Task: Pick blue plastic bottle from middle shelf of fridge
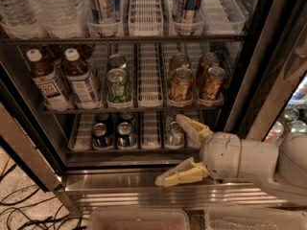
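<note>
The blue plastic bottle (82, 79), with dark brown drink, a white cap and a pale blue label, stands second from the left on the middle shelf (149, 110) of the fridge (249, 71). To its left stands a similar bottle (46, 80) with a whiter, dark-lettered label. My gripper (169, 150) is open and empty. It is low in front of the bottom shelf, right of centre, well below and to the right of the blue bottle. Its fingers point left, one finger (189, 124) up by the lower cans and the other over the steel base.
Green cans (118, 83) and gold cans (181, 83) share the middle shelf. Blue cans (112, 133) and a silver can (175, 132) sit below. Water bottles (43, 8) and tall cans (103, 4) stand above. Clear bins (139, 219) lie at the bottom edge, and cables (19, 210) lie on the floor.
</note>
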Available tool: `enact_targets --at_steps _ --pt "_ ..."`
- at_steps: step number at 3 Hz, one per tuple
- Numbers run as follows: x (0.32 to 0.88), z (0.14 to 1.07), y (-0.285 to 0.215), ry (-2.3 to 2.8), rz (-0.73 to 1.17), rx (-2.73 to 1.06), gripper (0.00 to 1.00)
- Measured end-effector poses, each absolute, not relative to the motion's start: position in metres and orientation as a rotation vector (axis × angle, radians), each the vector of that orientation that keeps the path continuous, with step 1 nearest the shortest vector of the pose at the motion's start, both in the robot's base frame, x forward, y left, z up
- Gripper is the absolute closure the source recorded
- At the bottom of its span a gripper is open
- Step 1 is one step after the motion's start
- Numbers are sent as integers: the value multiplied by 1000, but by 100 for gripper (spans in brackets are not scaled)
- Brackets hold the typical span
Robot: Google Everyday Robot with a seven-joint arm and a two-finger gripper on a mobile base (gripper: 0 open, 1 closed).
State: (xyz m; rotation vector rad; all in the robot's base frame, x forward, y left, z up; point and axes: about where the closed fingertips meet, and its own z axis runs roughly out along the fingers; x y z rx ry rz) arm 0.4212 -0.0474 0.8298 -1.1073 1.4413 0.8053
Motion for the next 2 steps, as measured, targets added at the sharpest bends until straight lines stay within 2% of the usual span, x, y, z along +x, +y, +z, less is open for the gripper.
enact_targets --at_steps 1,2 --pt "435 849 -30 1387 776 -922 0" --pt "435 849 -30 1387 776 -922 0"
